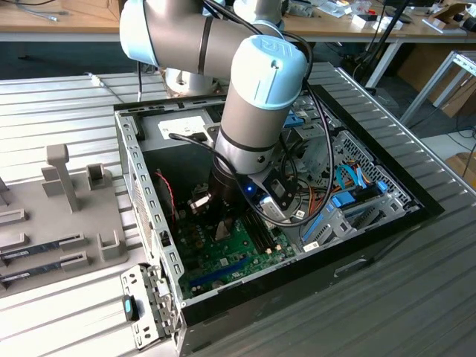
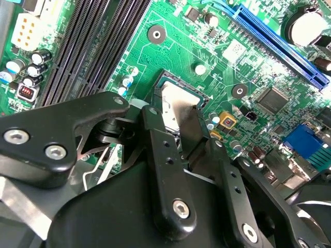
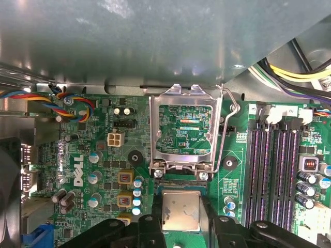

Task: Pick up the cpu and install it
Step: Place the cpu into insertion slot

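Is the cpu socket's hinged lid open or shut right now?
Open. In the first wrist view the lid is swung back off the socket, leaving the cpu uncovered.

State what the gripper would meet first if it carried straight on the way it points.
Most likely the cpu, directly ahead of the gripper at the open socket; depth there is unclear.

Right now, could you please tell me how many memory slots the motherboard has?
4, parallel in one row beside the open socket frame: memory slot nearest it, second, third, outermost. None seems hidden.
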